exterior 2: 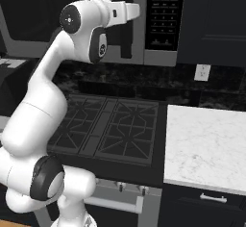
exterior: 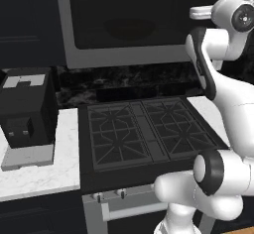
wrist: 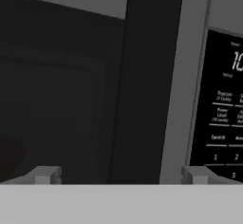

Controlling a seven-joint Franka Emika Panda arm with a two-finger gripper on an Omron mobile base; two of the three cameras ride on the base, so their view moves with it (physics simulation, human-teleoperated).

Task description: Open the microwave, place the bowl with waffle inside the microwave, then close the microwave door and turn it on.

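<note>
Two fingertips of the end effector rise at the bottom of the hand view, standing wide apart with nothing between them, so it is open and holds nothing. Straight ahead of the gap, close up, runs the black bar handle of the door, which is shut. Left of the handle lies the dark glass window; right of it comes the grey frame strip, then the black button panel with white lettering and number keys.

From the right base camera, the arm reaches up from the lower left, and its white hand levels out in front of the microwave, just left of the button panel and over the handle. The microwave hangs above the stove, against dark cabinets. From the left base camera, its wide dark window sits in a grey frame at the top, with a faint round shape dimly visible behind the glass; what it is cannot be told.

Below, the stove's black grates lie bare between two white marble counter sections. On the left section stands a black coffee machine on a grey base. An outlet sits on the dark backsplash above the right section.
</note>
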